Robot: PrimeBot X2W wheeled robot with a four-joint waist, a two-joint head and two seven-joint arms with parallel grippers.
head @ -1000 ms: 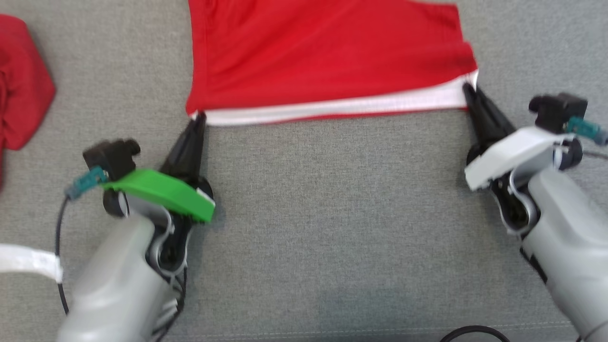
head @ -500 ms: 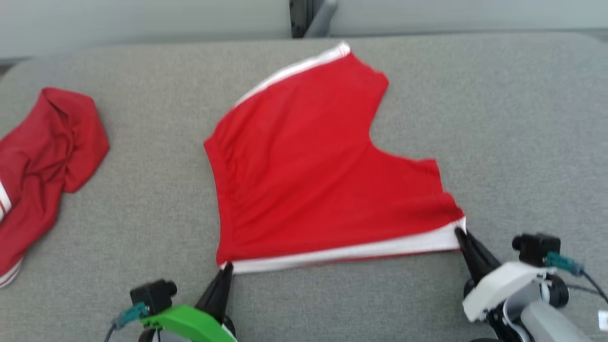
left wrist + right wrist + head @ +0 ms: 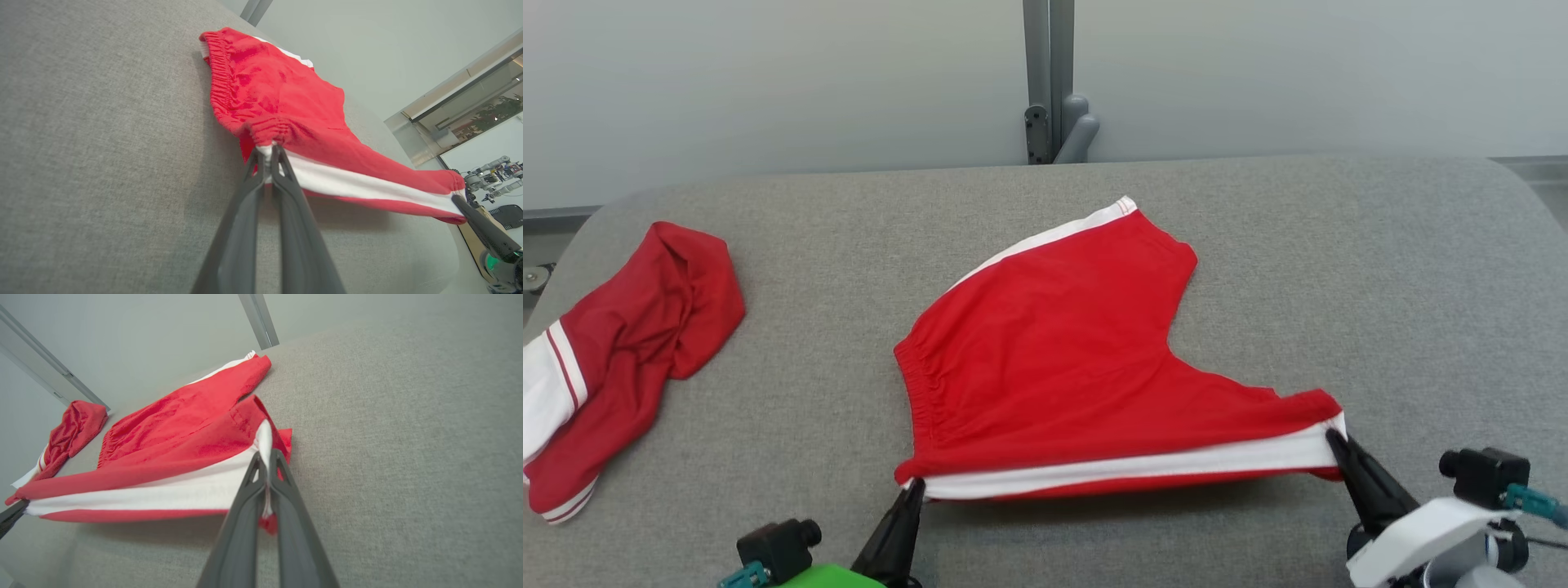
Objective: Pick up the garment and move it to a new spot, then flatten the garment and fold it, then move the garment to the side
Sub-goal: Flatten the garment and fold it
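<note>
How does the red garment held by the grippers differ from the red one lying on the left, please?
The held shorts are spread out, near edge lifted between the left gripper and right gripper; the left garment lies crumpled and untouched. Both are red with white trim.

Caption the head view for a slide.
Left fingers and right fingers pinch near corners of red shorts on a grey table; another garment lies left.

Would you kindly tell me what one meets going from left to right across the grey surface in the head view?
The crumpled red garment → left end effector → red shorts, pinched at both near corners → right end effector.
</note>
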